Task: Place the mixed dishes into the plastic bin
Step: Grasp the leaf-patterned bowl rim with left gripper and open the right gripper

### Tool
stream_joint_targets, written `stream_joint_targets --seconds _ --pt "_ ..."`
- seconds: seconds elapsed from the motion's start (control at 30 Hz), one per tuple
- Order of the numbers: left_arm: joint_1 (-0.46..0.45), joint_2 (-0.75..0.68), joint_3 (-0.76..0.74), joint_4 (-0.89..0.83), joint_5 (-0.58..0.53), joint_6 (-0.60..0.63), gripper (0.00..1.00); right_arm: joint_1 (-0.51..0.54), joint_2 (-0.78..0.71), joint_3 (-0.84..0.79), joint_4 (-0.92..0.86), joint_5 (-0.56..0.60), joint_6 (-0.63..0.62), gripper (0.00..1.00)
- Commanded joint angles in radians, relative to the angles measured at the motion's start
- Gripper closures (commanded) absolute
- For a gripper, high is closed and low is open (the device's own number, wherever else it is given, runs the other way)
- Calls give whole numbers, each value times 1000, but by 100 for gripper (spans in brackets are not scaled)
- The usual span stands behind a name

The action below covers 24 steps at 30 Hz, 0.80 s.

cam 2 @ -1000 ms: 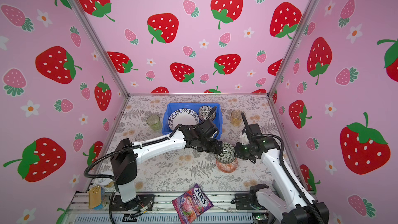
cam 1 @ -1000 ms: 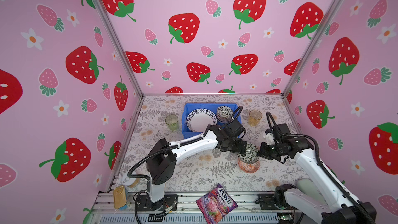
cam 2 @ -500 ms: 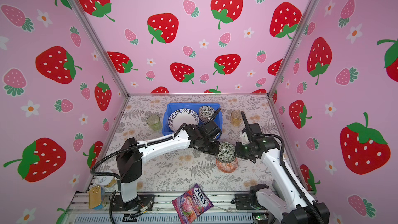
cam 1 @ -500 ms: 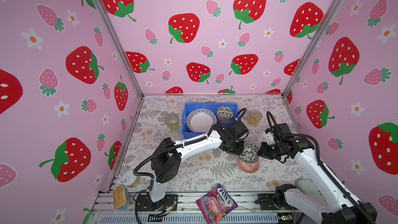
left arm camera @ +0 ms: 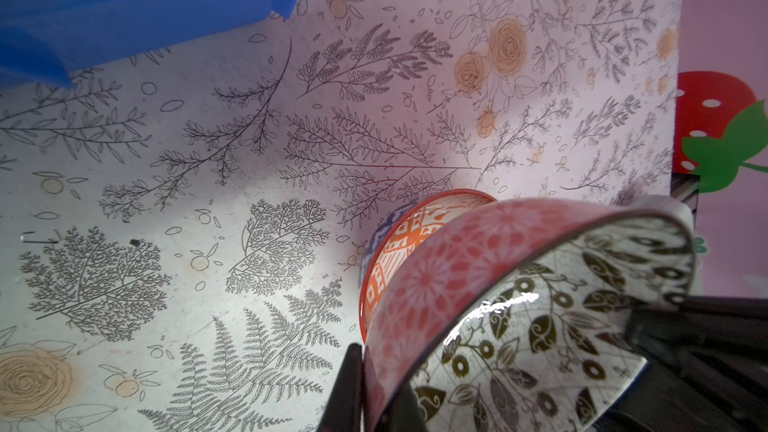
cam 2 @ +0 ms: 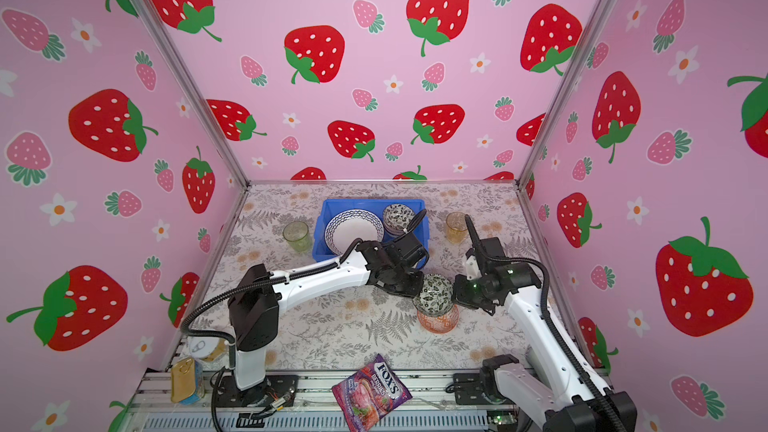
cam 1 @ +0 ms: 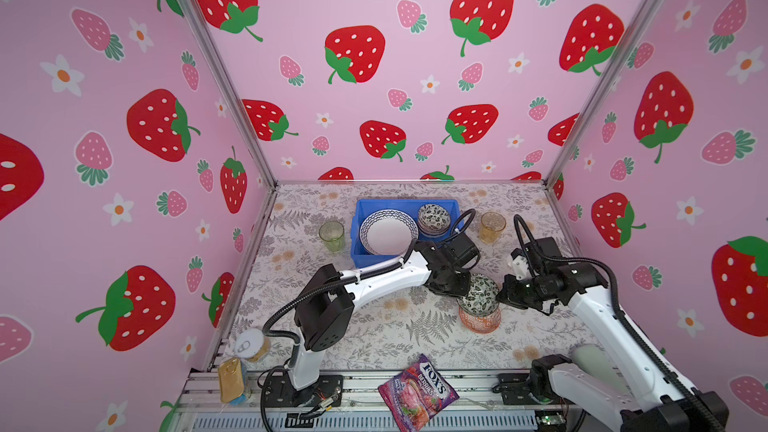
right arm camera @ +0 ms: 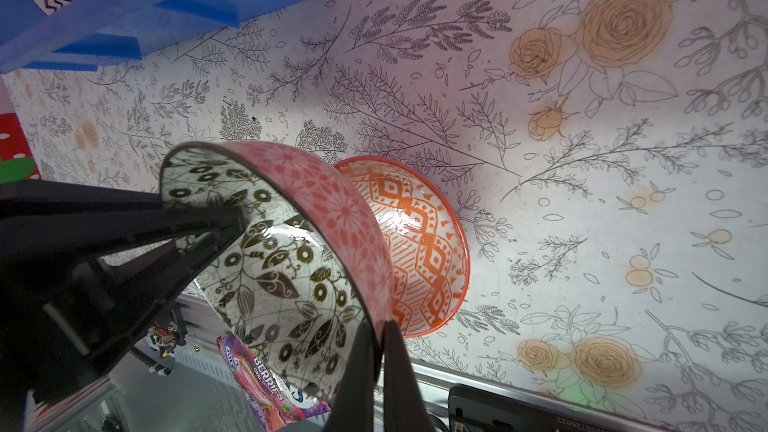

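Beyond both sets of jaws, toward the back wall:

**Progress**
- Plastic bin: partly filled.
- Zigzag-rim plate: stowed, lying in the bin. No second plate is visible.
- Stack of small bowls: stowed beside the plate.
- Leaf-print bowl: between the two sets of jaws, lifted and tilted, not yet binned. The left gripper is pinched tight on one side of its wall, one finger inside and one outside. The right gripper is clamped the same way on the opposite side. Judged to be a handover in progress.
- Orange bowl: directly beneath the jaws, on the table, outstanding.
- Green tumbler: well beyond the left jaws, just beside the bin, outstanding.
- Amber tumbler: beyond the right jaws, on the bin's other side, outstanding.
- Estimate: roughly half done, with four pieces left.

**Materials**
- Bin: glossy moulded plastic, rectangular, with low walls and a lipped rim.
- Plate: glazed ceramic, wide and shallow.
- Leaf-print bowl: thin, slick glaze, with black leaves on white inside and pink-red rosettes outside. Judged likely to slip if one grip lets go early.
- Orange bowl: glazed, with a diamond lattice.
- Tumblers: translucent glass, round.
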Motion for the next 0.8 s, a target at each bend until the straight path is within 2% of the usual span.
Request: stream_joint_targets --seconds 0.0,0.53,0.67,0.73,0.77 --pt "-8 -4 33 -30 31 22 100 -2 -8 32 20 -10 -8 100" --pt "-8 -6 23 -5 70 6 100 -2 -6 23 27 -11 -12 99" --pt "-8 -14 23 -4 67 7 100 -2 -3 23 33 -4 -12 72" --pt "-8 -22 20 -8 61 9 100 -2 0 26 37 -4 -11 55" --pt "-8 -28 18 -9 58 10 100 -2 3 30 37 -1 -11 50"
